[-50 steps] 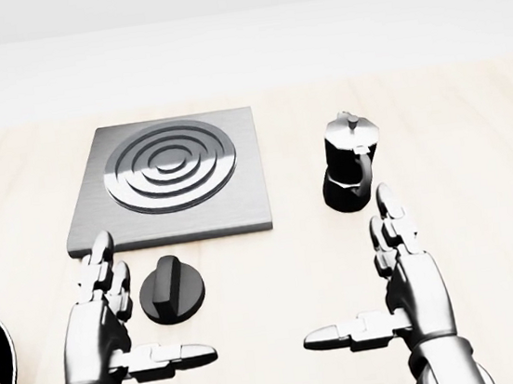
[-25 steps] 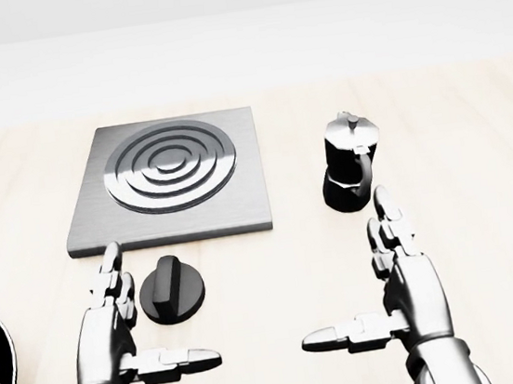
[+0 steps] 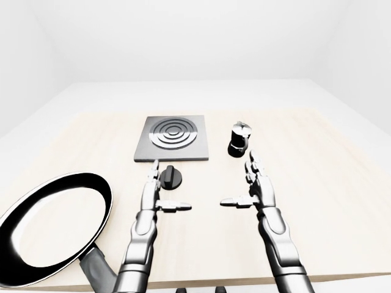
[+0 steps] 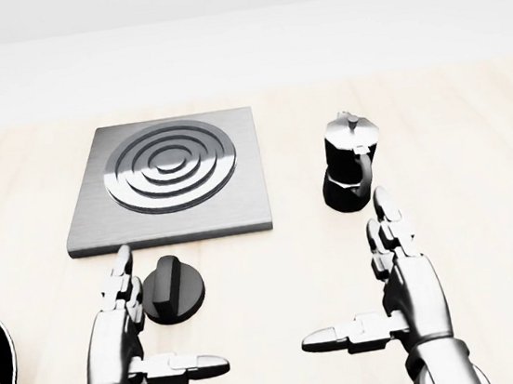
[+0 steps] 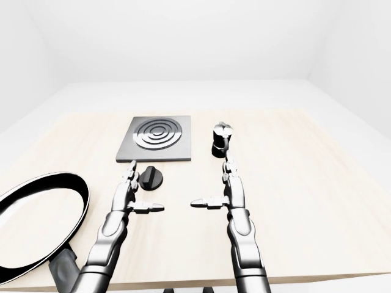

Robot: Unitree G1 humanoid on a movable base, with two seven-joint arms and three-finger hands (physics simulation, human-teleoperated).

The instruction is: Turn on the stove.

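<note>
Left-eye view: a large black round frying pan (image 3: 52,229) lies at lower left on the pale wooden bench (image 3: 342,201).

Head view: the grey square stove plate with concentric rings (image 4: 169,179) sits upper left; its black round knob (image 4: 172,288) lies just below. The left robot hand (image 4: 129,334), fingers spread and holding nothing, is just beside the knob. The right robot hand (image 4: 402,291), likewise spread and holding nothing, is below the black moka pot (image 4: 349,173).
</note>
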